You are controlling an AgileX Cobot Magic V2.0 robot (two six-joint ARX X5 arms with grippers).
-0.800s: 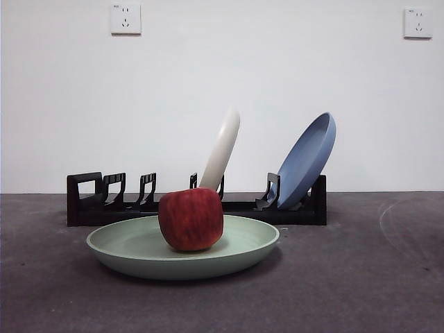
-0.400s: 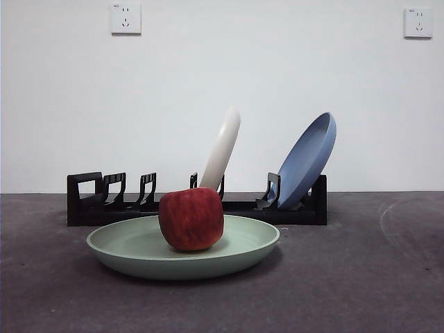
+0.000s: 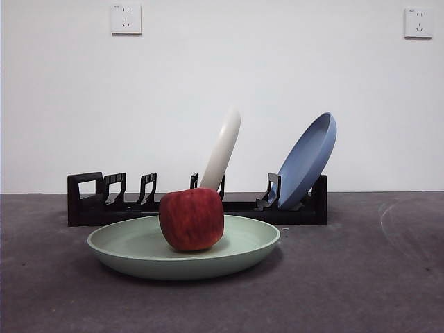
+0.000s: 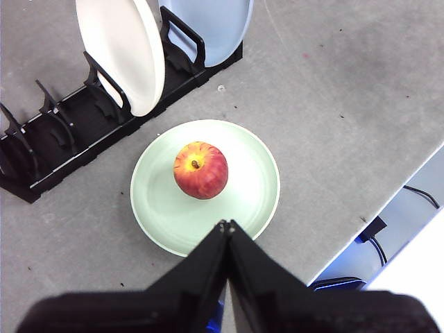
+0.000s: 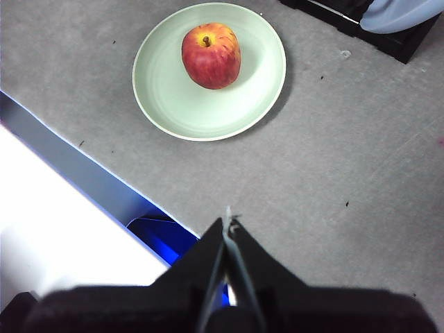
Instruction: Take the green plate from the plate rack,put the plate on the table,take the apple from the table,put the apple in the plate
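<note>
The green plate [image 3: 236, 258] is lying flat on the table [image 3: 361, 291], nearest the front camera, and everything else is placed here by reference to it. The apple [image 3: 191, 218] is sitting upright inside the plate, a little off its centre, stem up — the yellowish patch around the stem is showing in both wrist views [image 4: 200, 170] [image 5: 211, 55].

Just behind the green plate, apart from it, the plate rack [image 3: 111, 205] is running along the table in front of the white wall [image 3: 208, 76]. A cream-white plate [image 3: 222, 149] is leaning in a slot directly behind the green plate, and a blue plate [image 3: 305, 161] is leaning in the end slot further along the rack. The holders at the rack's other end are standing bare. Two sockets [image 3: 125, 19] are sitting high on the wall, far behind.

Neither arm is appearing in the front view. The left gripper [image 4: 225, 226] is hanging high above the green plate's near rim [image 4: 208, 243], its jaws pressed together with nothing between them. The right gripper [image 5: 227, 223] is hanging high over the table edge, well apart from the green plate [image 5: 208, 111] — its jaws are also clenched on nothing.
</note>
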